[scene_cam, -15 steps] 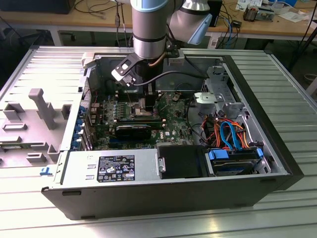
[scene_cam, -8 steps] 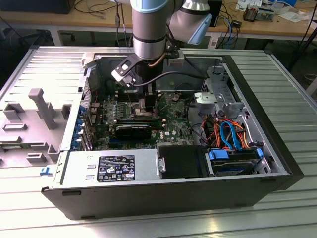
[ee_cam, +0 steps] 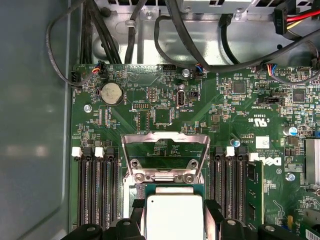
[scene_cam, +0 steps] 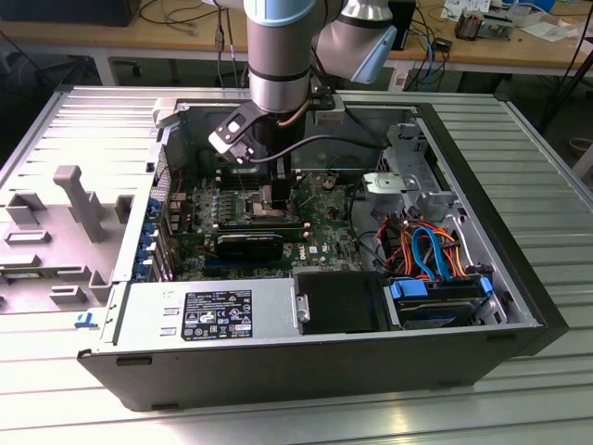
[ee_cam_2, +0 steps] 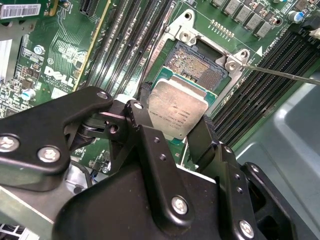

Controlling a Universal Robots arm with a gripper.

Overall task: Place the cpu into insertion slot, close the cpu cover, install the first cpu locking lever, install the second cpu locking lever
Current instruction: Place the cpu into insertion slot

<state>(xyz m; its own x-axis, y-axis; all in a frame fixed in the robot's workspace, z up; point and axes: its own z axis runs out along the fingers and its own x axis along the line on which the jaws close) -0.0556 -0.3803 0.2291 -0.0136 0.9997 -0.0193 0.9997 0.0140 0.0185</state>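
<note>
Gripper [ee_cam_2: 175, 127] pinches the cpu [ee_cam_2: 176, 111] by two opposite edges, black fingers [ee_cam_2: 201, 134] tight on it. Chip sits slightly tilted, just over the insertion slot [ee_cam_2: 196, 66], not seated; socket's dark contact field shows past it. Cpu cover [ee_cam: 165, 142] stands open at the socket's edge, on the coin-cell battery [ee_cam: 111, 93] side. Thin metal rod [ee_cam_2: 280, 73] runs from a socket corner. Black memory slots [ee_cam: 97, 190] flank the socket on the green motherboard [ee_cam: 220, 105], inside the open PC case [scene_cam: 278, 371]

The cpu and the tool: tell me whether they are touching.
Touching. In the second wrist view the tool grips the cpu, its fingers pressed against two opposite edges with no gap.
</note>
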